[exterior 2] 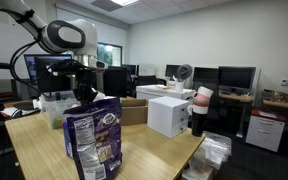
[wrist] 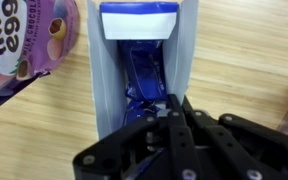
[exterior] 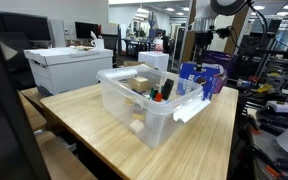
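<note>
Your gripper (wrist: pixel 172 106) has its fingers pinched together on the crumpled blue packet (wrist: pixel 144 65), which sits mid-frame in the wrist view inside the open carton. A purple Mini Eggs bag (wrist: pixel 29 35) lies upper left, just beside the packet. In an exterior view, a clear plastic bin (exterior: pixel 144 108) fills the centre of the frame.

**Layout on the table (wrist: pixel 244 50)**

Wrist view: a carton (wrist: pixel 102 90) sits on the table with a pouch (wrist: pixel 144 70) in it. A snack bag (wrist: pixel 29 35) lies to its left. The pincer (wrist: pixel 172 108) touches the pouch's near end. In an exterior view, a bin (exterior: pixel 154 125) stands mid-table, the bag just beside it.
</note>
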Action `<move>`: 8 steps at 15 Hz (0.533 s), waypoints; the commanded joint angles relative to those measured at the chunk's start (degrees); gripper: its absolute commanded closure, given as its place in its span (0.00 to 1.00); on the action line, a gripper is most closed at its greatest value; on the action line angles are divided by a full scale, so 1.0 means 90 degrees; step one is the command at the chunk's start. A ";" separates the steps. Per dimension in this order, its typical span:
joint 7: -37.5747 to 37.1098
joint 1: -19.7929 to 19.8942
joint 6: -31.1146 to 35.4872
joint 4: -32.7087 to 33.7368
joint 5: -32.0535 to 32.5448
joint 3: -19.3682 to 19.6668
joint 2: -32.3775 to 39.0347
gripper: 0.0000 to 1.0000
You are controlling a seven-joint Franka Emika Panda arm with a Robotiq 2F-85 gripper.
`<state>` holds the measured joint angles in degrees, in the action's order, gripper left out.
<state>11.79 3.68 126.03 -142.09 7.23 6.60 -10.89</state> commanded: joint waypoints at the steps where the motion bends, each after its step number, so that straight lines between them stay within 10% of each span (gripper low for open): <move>1: -0.0261 0.0039 -0.0231 0.0007 0.0015 -0.0098 -0.0169 0.96; 8: -0.0289 0.0023 -0.0440 0.0066 -0.0136 -0.0081 -0.0186 0.96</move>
<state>10.37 3.68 123.57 -141.47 6.98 6.34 -11.40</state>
